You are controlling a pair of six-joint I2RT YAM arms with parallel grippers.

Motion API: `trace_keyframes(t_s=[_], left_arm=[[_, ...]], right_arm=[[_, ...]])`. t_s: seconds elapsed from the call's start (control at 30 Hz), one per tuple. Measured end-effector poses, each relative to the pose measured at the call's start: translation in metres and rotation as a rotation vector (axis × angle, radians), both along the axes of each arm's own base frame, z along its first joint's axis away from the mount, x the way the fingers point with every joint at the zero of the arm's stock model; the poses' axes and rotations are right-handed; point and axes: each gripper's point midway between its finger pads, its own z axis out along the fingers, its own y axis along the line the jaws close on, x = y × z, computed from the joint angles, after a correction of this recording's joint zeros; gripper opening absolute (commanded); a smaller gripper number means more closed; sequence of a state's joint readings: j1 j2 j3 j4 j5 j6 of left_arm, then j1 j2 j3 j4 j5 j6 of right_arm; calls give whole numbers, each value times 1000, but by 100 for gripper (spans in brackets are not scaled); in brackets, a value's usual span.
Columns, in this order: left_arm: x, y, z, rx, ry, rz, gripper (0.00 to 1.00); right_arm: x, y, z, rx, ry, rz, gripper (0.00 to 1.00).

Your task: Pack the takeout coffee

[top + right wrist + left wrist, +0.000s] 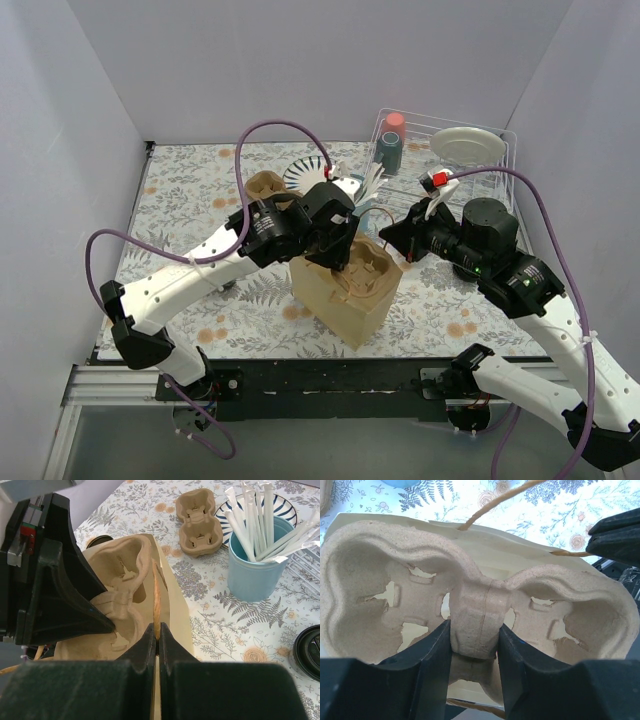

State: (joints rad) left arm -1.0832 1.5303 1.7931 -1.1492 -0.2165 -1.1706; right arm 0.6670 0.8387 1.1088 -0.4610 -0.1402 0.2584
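Note:
A tan paper bag (345,305) stands open on the table's near middle. A pulp cup carrier (362,268) sits in its mouth, half inside. My left gripper (335,255) is shut on the carrier's middle ridge (477,615), with the two cup wells (560,605) on either side. My right gripper (392,240) is shut on the bag's twine handle (155,597) at the bag's right rim (177,605) and holds that side up. In the right wrist view the carrier (120,565) lies left of the handle.
A second pulp carrier (265,185) lies behind the bag, next to a striped plate (303,172). A blue cup of wrapped straws (255,565) stands nearby. A wire rack (495,165) at the back right holds a red-lidded cup (390,145) and a pale plate (467,143). A black lid (310,650) lies on the right.

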Motion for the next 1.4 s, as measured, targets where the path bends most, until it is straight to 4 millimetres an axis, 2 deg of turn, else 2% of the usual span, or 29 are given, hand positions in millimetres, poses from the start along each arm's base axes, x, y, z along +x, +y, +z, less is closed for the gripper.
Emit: trace_keyframes(t_s=[0.23,0.8,0.87,1.0,1.07,1.23,1.4], left_arm=[[-2,1,-19,53,5,-29,38],[6,-3,-37,109,-55,-44,39],[4,-3,-44,118,-51,-49,39],[-1,2,-71,167,-19,-55,41],[-4,3,-76,180,-11,-60,45],[-3,1,-75,173,-18,-55,58],[-2,2,-74,171,-21,-43,63]], right_arm=[[1,1,2,6,-6,1,1],[1,1,3,9,-9,4,1],[1,2,2,8,-8,4,1],[1,2,0,9,-7,4,1],[2,3,0,12,-9,4,1],[2,3,-1,20,-16,3,1],[1,2,-3,20,-14,3,1]])
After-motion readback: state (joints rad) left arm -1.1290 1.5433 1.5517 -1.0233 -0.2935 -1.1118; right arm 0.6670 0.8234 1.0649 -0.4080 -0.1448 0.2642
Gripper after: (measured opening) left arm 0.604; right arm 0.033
